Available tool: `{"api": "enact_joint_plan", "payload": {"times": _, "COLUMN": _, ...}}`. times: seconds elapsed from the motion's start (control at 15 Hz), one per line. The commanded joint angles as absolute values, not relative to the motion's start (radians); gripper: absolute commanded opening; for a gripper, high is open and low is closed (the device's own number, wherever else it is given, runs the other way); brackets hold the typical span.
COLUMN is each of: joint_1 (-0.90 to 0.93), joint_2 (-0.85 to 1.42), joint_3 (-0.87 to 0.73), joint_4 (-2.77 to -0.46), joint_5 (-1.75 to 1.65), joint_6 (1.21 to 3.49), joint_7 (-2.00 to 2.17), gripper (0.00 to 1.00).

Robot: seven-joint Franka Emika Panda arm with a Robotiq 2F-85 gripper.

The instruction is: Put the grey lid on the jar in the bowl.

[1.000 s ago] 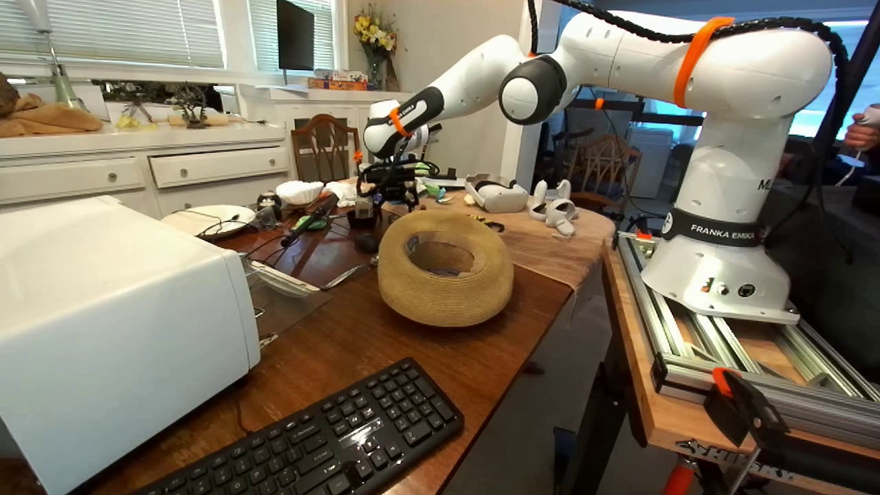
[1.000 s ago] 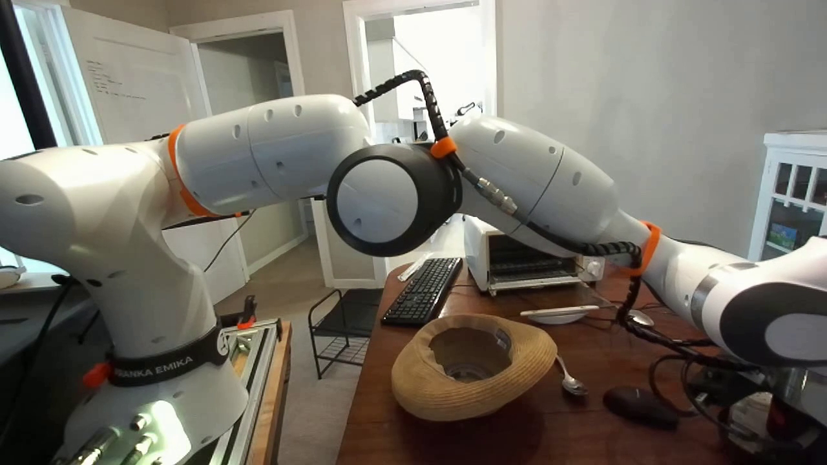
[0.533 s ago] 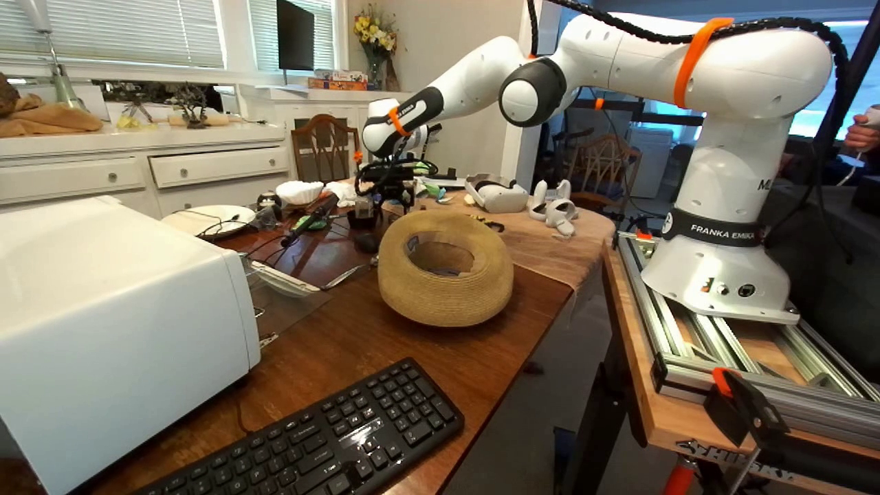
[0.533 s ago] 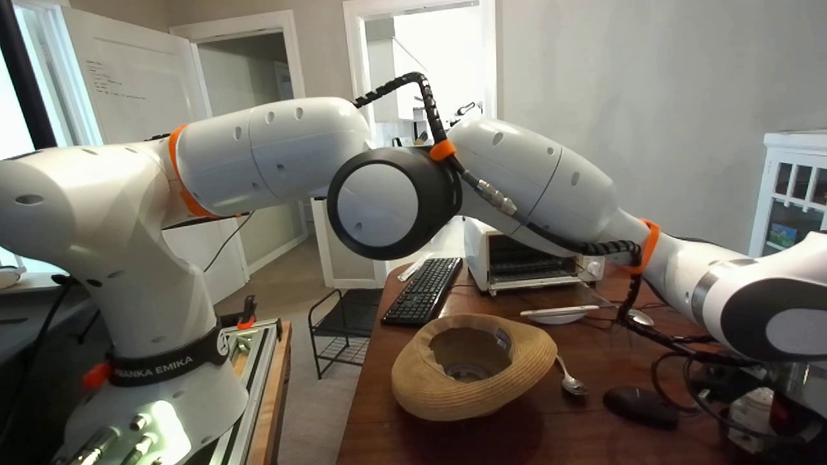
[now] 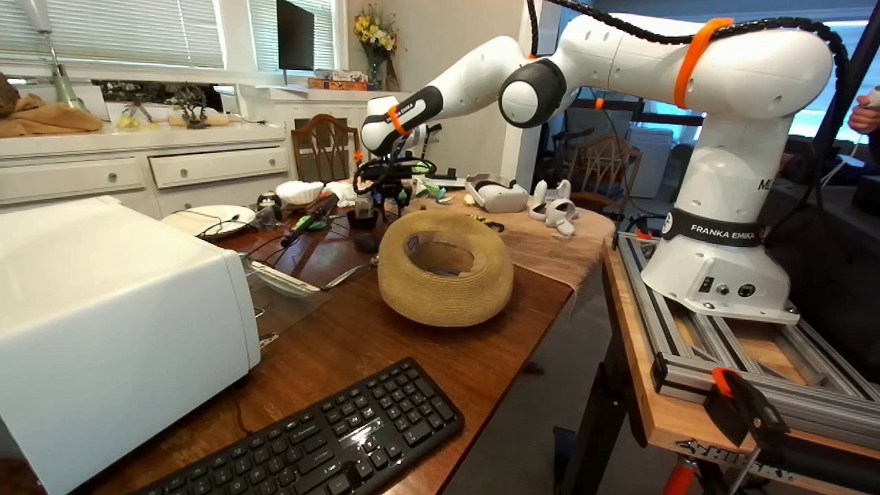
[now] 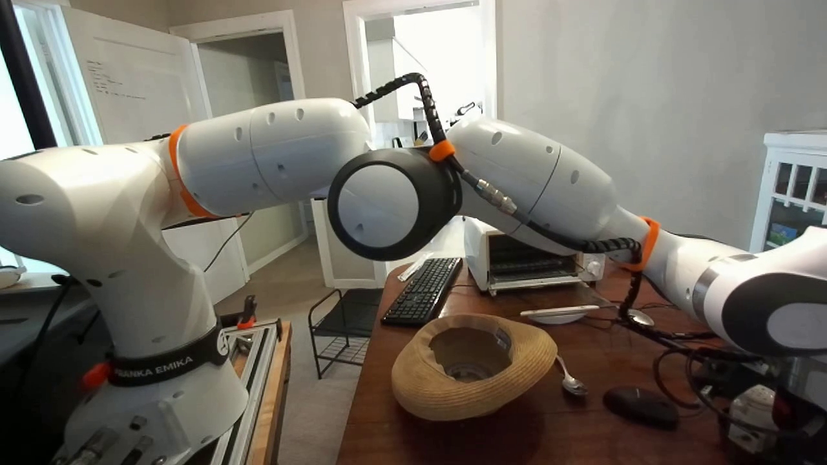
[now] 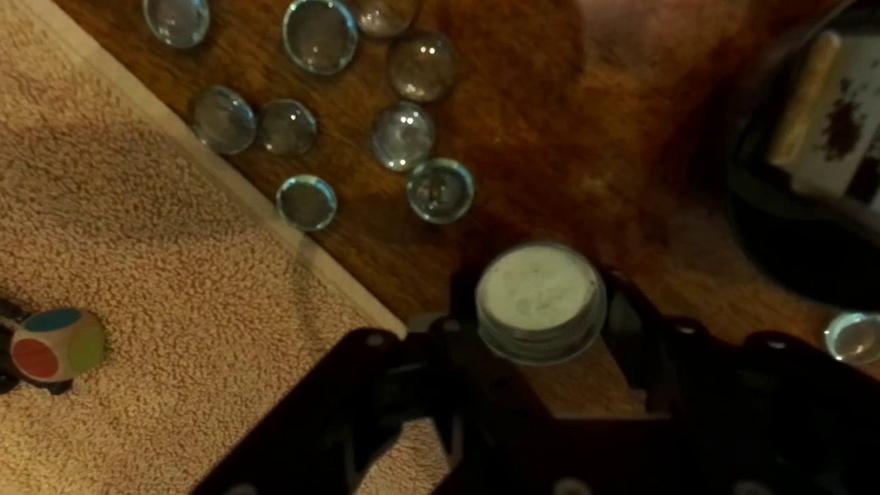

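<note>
Pale round lid (image 7: 538, 289) held in pincer (image 7: 541, 308), jar (image 6: 753, 402) in dark bowl (image 7: 770, 237)

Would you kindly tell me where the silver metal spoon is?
In an exterior view, the silver metal spoon lies right of centre on the brown wooden table, between the tan woven hat and, further right, the black computer mouse.

In the wrist view, bare table (image 7: 584, 165) runs up mid-frame from the claw (image 7: 542, 306), between glass gems (image 7: 403, 136) at upper left and a black bowl (image 7: 790, 254) at upper right. In both exterior views, an upturned straw hat (image 5: 447, 302) bars the table midway across the frame.
</note>
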State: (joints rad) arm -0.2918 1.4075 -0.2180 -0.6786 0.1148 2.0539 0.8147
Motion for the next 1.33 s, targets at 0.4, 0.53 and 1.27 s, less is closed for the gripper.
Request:
{"api": "enact_joint_plan", "payload": {"times": 0.4, "joint_1": -0.299, "joint_2": 1.334, "joint_3": -0.292, "joint_4": -0.694, "joint_5": 0.119, "joint_6": 1.988, "joint_7": 0.894, "gripper": 0.23}}
{"api": "enact_joint_plan", "payload": {"times": 0.53, "joint_1": -0.304, "joint_2": 1.302, "joint_3": -0.284, "joint_4": -0.7, "joint_5": 0.128, "joint_6": 1.957, "joint_7": 0.891, "gripper": 0.23}}
{"api": "enact_joint_plan", "payload": {"times": 1.27, "joint_1": -0.234, "joint_2": 1.151, "joint_3": -0.239, "joint_4": -0.715, "joint_5": 0.121, "joint_6": 1.755, "joint_7": 0.777, "gripper": 0.23}}
